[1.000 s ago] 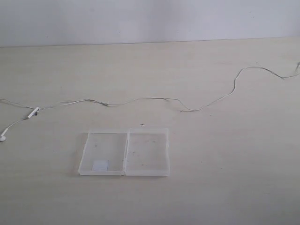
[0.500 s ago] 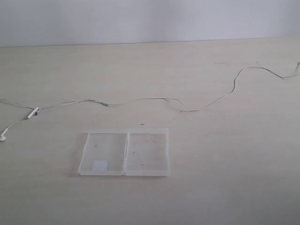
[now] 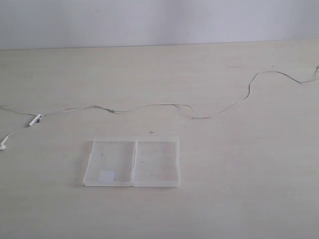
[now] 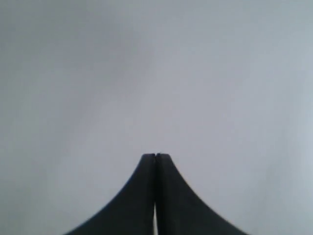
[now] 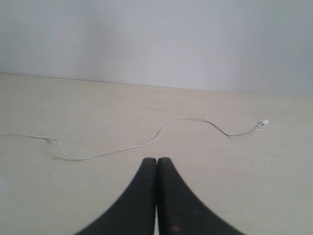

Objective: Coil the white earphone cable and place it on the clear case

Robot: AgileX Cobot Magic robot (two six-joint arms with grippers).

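Because the very thin white earphone cable point(image 3: 149, 105) lies limp and light in loose waves across the pale bench point(image 3: 239, 199), running from its small white earbud point(image 3: 3, 146) and inline remote point(image 3: 36, 119) at nine to ten o'clock of the flat clear plastic case point(image 3: 154, 164), past twelve, to the plug point(image 5: 264, 122) at two o'clock, it will likely slide and spring open rather than hold a coil. The stiffer remote or plug looks the surest place to pinch. The left gripper point(image 4: 155, 157) and right gripper point(image 5: 157, 160) are both closed tight, holding nothing.
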